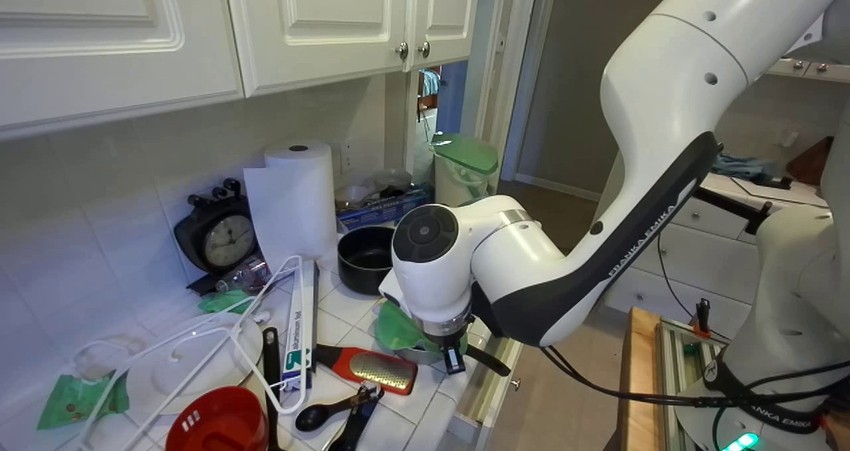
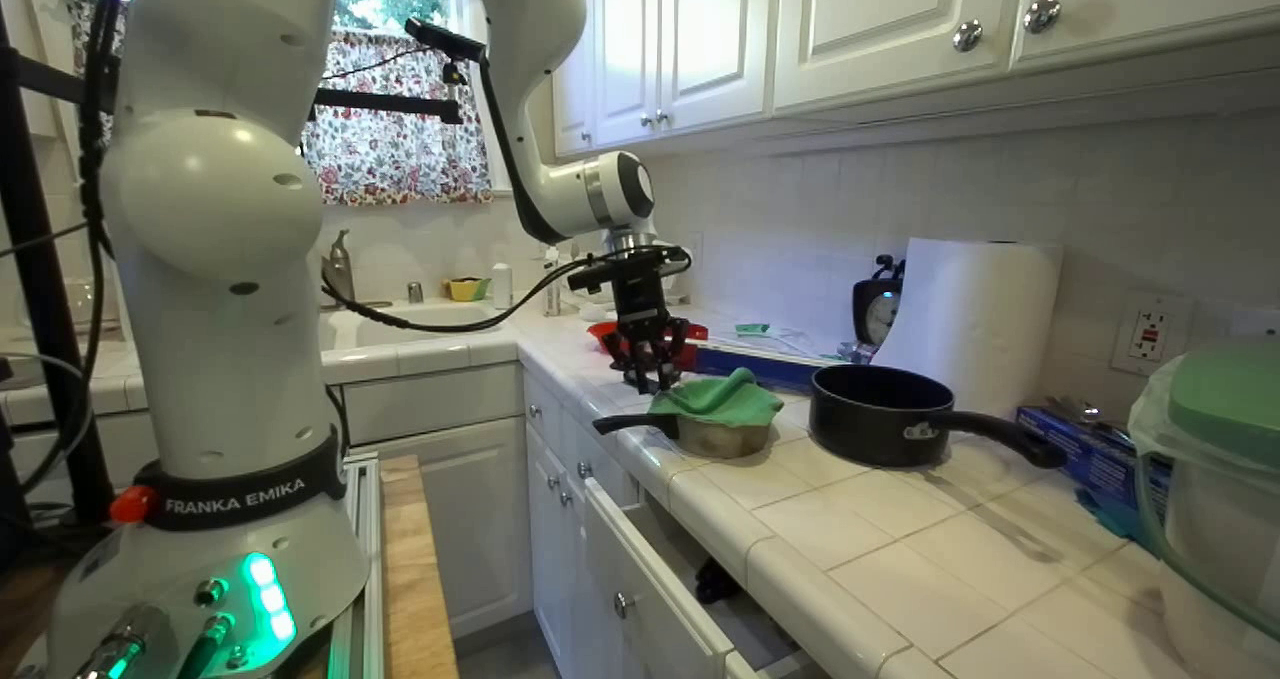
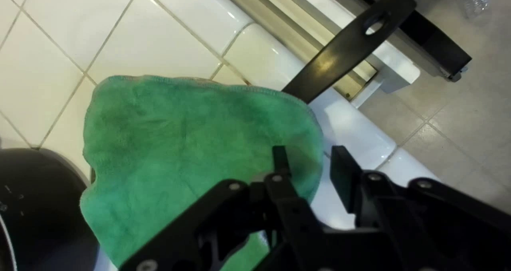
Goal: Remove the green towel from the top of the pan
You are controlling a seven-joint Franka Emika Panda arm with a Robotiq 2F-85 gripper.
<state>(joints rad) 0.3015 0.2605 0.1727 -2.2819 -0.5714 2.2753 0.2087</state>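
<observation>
Spread partway and empty, the gripper [image 3: 311, 156] is hovering at the green towel's [image 3: 187, 139] edge, likely for baring the pan [image 2: 720, 441] below.

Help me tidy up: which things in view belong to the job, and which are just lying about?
Job: green cloth towel, black-handled metal pan, black two-fingered hand
Lying about: deep black saucepan, white paper-towel roll, red-framed metal grater

Rounded white arm [image 1: 671, 99], black FRANKA EMIKA band [image 2: 240, 491], green lights [image 2: 270, 598], dark cables [image 2: 430, 327], black gripper [image 3: 310, 165], round screws [image 3: 424, 184]
</observation>
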